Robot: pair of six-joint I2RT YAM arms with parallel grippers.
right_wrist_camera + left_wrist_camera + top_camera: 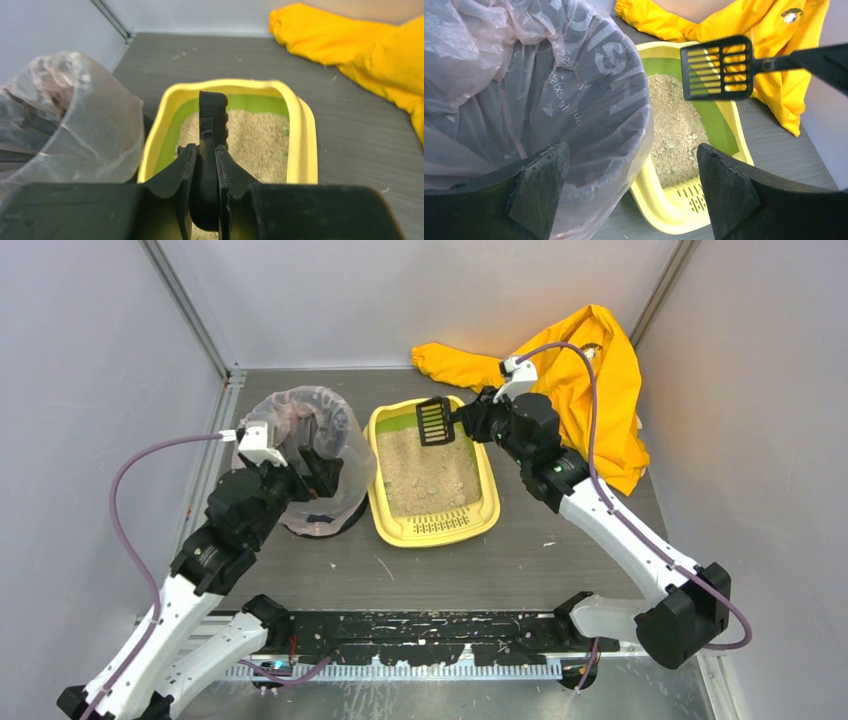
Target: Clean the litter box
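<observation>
The yellow litter box (484,517) with green inner wall and beige litter lies mid-table; it also shows in the left wrist view (674,210) and the right wrist view (305,140). My right gripper (472,422) is shut on the handle of the black slotted scoop (436,421), held above the box's far end. The scoop shows edge-on in the right wrist view (212,115) and flat in the left wrist view (717,68); its slots look empty. My left gripper (318,478) is open, its jaws above the bag-lined bin (300,415).
A yellow garment (590,380) lies at the back right, beside the right arm. The bin's translucent bag (524,85) fills the left of the left wrist view. Litter crumbs are scattered on the dark table (540,550). Grey walls close in on both sides.
</observation>
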